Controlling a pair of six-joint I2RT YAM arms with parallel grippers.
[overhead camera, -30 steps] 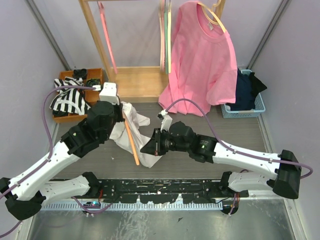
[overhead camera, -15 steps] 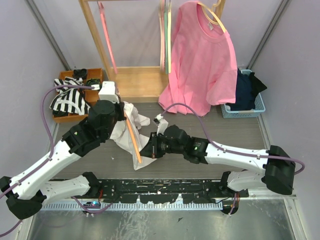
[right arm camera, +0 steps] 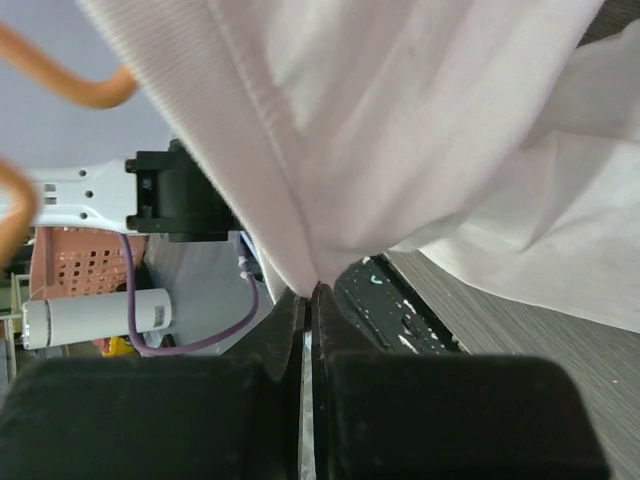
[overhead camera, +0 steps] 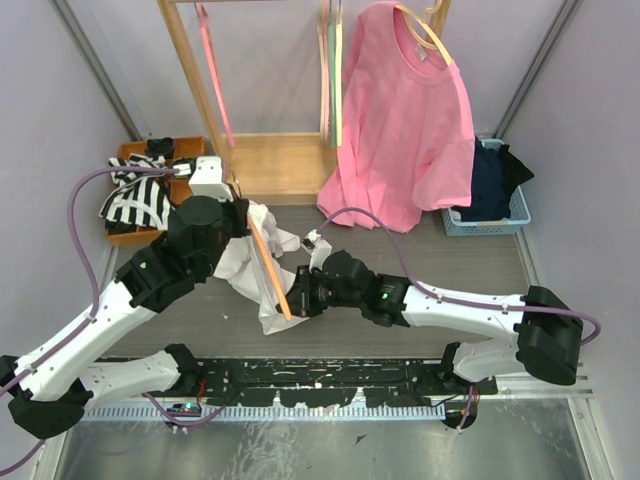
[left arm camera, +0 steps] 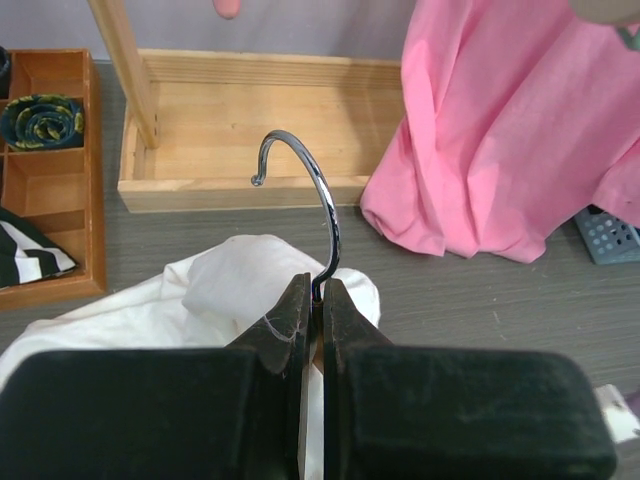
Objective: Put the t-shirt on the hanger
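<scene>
The white t-shirt (overhead camera: 252,268) is bunched on the grey table between my arms. The orange hanger (overhead camera: 270,258) slants across it, one arm lying over the cloth. My left gripper (overhead camera: 243,208) is shut on the hanger's neck, just below its silver wire hook (left arm camera: 315,205), which curves up and left in the left wrist view; the t-shirt (left arm camera: 215,290) lies under it. My right gripper (overhead camera: 293,297) is shut on an edge of the t-shirt (right arm camera: 400,130) and holds it lifted. Orange hanger bits (right arm camera: 60,80) show at the right wrist view's upper left.
A wooden rack (overhead camera: 270,165) stands at the back with pink and green hangers (overhead camera: 330,70) and a pink t-shirt (overhead camera: 405,120) on a cream hanger. An orange tray (overhead camera: 150,185) with striped cloth is back left. A blue basket (overhead camera: 490,205) of dark clothes is back right.
My right gripper has moved down, drawing the t-shirt's edge with it. The left arm has lifted and swung the hanger's lower end to the right.
</scene>
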